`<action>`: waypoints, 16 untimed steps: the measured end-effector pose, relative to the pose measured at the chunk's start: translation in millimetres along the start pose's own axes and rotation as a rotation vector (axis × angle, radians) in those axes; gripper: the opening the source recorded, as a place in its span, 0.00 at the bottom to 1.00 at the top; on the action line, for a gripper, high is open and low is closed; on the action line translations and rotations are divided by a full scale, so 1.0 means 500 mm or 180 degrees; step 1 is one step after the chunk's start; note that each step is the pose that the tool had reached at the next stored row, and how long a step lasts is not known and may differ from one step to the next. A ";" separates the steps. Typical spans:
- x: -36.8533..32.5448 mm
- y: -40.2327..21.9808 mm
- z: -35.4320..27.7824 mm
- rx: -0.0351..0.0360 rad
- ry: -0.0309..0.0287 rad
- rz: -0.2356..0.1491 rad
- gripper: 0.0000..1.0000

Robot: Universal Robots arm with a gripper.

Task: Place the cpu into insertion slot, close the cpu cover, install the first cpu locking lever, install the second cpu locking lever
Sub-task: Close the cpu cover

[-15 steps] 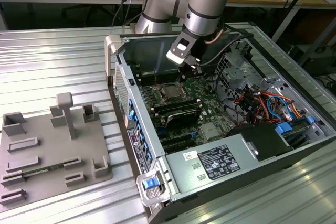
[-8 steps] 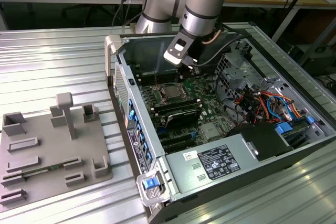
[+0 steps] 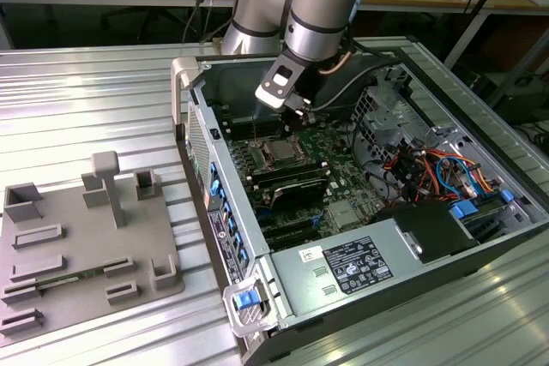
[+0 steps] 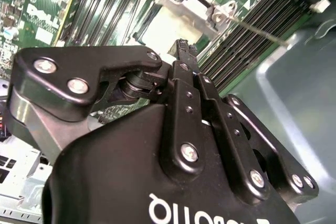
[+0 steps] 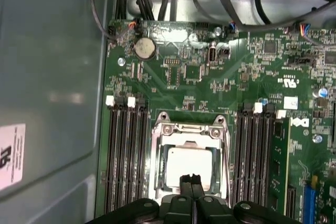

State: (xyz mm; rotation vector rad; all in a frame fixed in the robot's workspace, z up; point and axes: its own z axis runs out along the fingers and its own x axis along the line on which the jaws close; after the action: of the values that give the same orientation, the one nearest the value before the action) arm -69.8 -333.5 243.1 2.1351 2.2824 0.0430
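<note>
Fingers of the gripper are clenched tight against each other with nothing between them; in both wrist views the two black tips meet in a narrow point; the arm reaches down into the open computer case, and in the exterior view the gripper hangs just above the processor socket; whether the tips touch anything below cannot be told.

The cpu sits in its slot on the green motherboard, silver-grey top up; in the first wrist view the fingertips overlap one edge of it; the cpu cover lies down flat around the chip, its shiny frame bordering all four sides with the chip showing through the centre window; in the exterior view the cpu shows as a pale square below the gripper.

Memory slots flank the socket on both sides; a round coin battery sits farther up the board; a thin metal rod runs from one socket corner out over the slots.

The case rests on a ribbed metal table; a grey fixture tray lies well apart, at the exterior view's left.
</note>
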 end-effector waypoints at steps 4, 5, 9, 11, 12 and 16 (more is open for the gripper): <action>0.001 -0.012 0.005 0.0000 0.0000 0.0000 0.11; 0.001 -0.018 0.009 0.0000 0.0000 0.0000 0.11; 0.002 -0.027 0.018 0.0014 0.0001 0.0000 0.11; 0.002 -0.028 0.020 0.0027 0.0002 0.0000 0.11; 0.002 -0.028 0.026 0.0028 0.0002 0.0000 0.11; 0.002 -0.029 0.043 0.0028 0.0002 0.0000 0.11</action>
State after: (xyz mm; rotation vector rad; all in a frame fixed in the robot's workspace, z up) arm -83.6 -333.5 221.3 2.1395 2.2873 0.0336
